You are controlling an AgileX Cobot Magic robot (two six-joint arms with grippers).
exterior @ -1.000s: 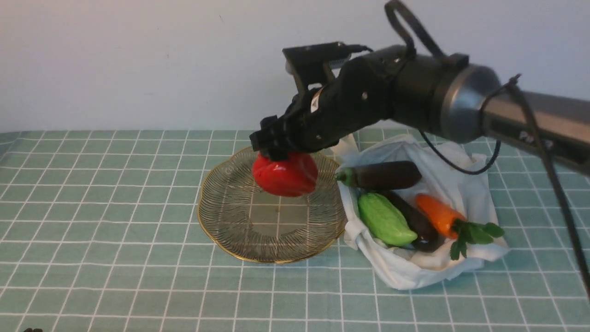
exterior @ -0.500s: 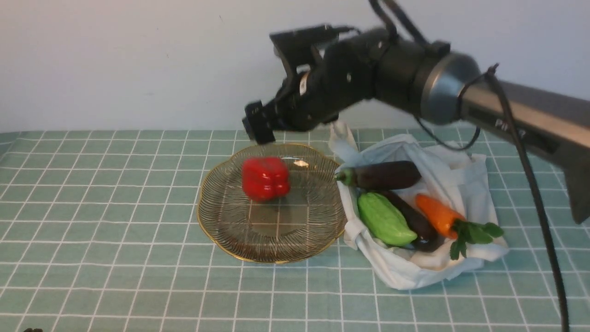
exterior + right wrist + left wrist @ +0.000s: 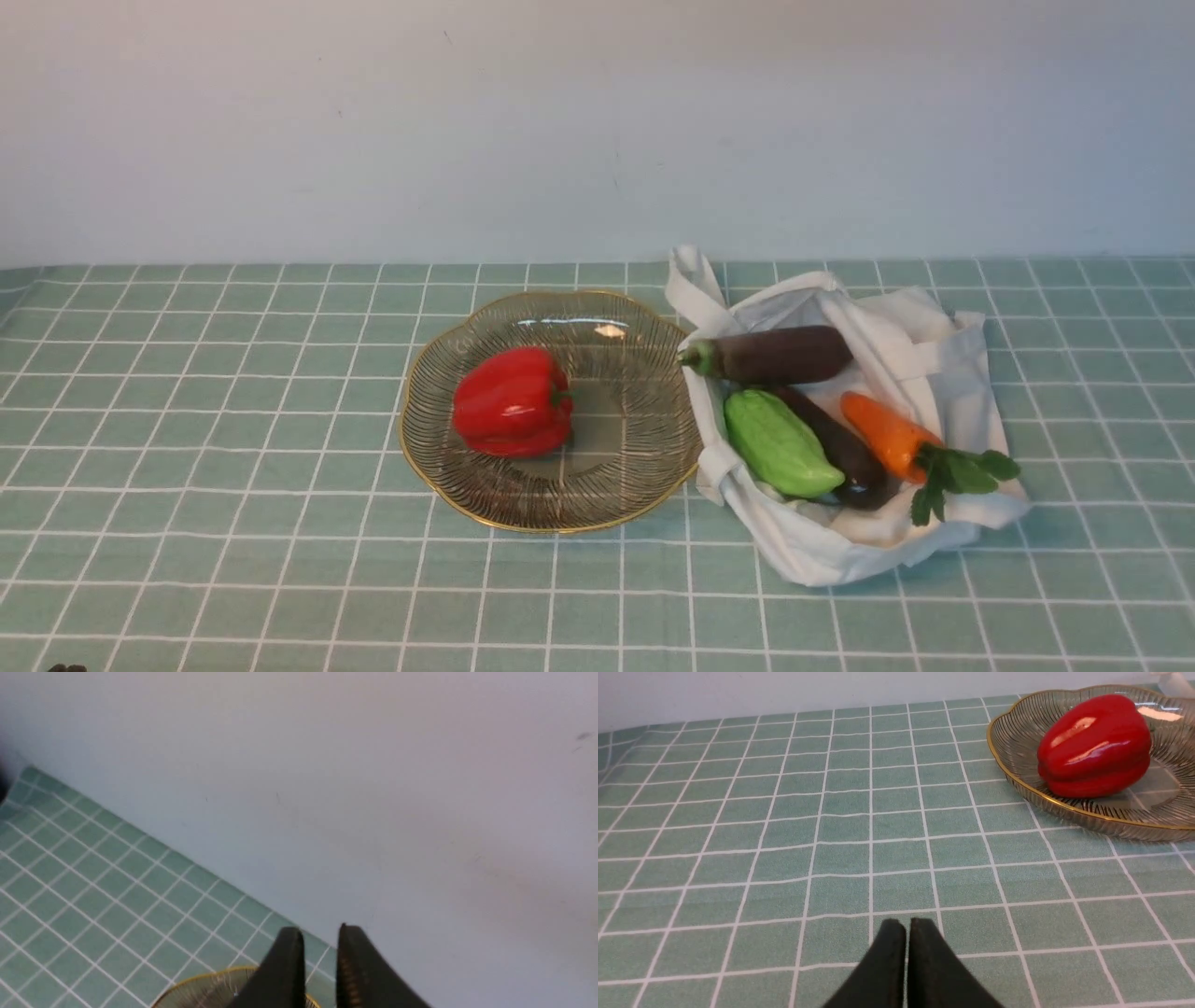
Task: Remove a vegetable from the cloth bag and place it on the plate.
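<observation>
right pincer [image 3: 318, 929]: lifted clear of the table and aimed at the wall [image 3: 373, 788], tips nearly together with a thin gap between them and nothing in it; absent from the front view. left pincer [image 3: 906, 924]: tips pressed together, empty, low over the checked tablecloth [image 3: 831, 826], well apart from the plate. red bell pepper [image 3: 512, 401]: lying on its side on the plate [image 3: 551, 528], stem toward the plate's middle, left of centre, inside the gold rim, touched by neither pincer. cloth bag [image 3: 840, 551]: just right of the plate, mouth open, its edge against the rim as far as can be told; contents one gourd [image 3: 780, 443], one carrot [image 3: 882, 434], two dark aubergines [image 3: 775, 353]. status, as judged: delivery looks made; the step in hand is the retreat. handling notes: keep the right arm high and to its own side, away from the bag's strap [image 3: 691, 280]; make no low pass over the plate. the pepper is round and glossy and sits on ribbed glass, so a knock could roll it toward the rim; leave it be.
</observation>
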